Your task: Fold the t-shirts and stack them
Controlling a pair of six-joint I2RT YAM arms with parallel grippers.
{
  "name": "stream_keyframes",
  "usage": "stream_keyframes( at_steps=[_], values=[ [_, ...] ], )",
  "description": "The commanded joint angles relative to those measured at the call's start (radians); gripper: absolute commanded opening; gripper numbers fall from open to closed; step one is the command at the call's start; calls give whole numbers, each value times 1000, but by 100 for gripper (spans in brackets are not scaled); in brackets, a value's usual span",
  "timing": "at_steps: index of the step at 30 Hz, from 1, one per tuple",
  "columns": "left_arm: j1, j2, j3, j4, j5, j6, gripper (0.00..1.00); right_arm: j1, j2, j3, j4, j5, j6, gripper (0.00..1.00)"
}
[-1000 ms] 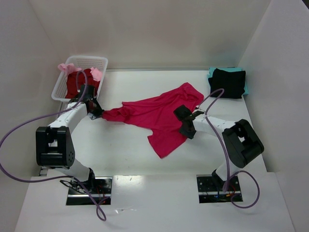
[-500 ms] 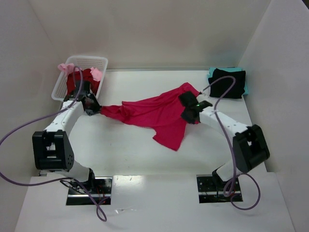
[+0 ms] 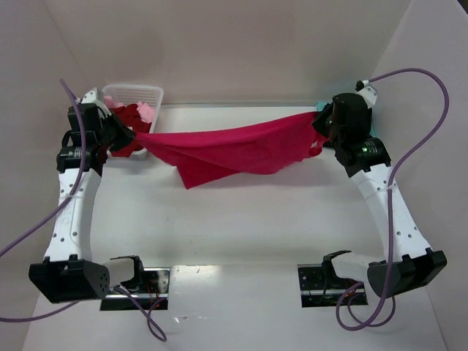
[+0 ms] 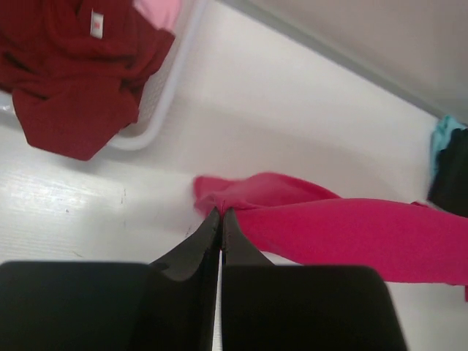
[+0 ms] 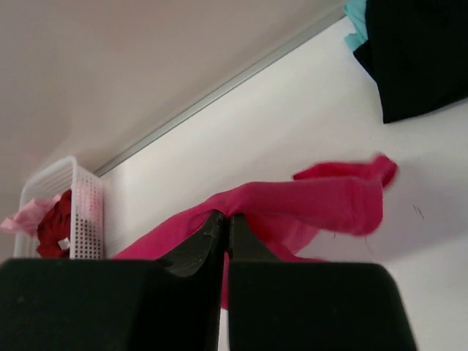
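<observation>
1. Crimson-pink t-shirt (image 3: 234, 150) hangs stretched btwn both arms, lifted off the counter (image 3: 241, 227), sagging at mid
2. Left hand (image 4: 221, 213), pressed together, pinches the tee's left end near the basket (image 3: 139, 93); right hand (image 5: 224, 218), also pressed together, pinches the right end near the black t-shirt (image 5: 417, 51) at far right
3. Step, prob: spreading the tee out before 1st fold
4. Next move likely calls for lowering it flat w/o bunching; both pinches must hold
</observation>
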Motion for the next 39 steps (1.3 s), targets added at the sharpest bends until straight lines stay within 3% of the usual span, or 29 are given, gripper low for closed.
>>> stream_keyframes(
  at_steps=[1,8,17,24,29,39],
  values=[
    [8,-83,72,20,41,37,0,3,-42,75,74,-74,-81,0],
    [8,-231,126,31,41,37,0,3,-113,193,96,-257,-119,0],
    [8,-360,285,-64,-72,38,0,3,-214,407,-15,-279,-148,0],
    [8,-327,312,-73,-250,58,0,3,-214,369,-25,-73,-196,0],
    [8,-287,263,-23,-287,79,0,3,-196,279,-4,24,-218,0],
    [8,-214,197,34,-236,110,0,3,-251,162,-27,-11,-175,0]
  ],
)
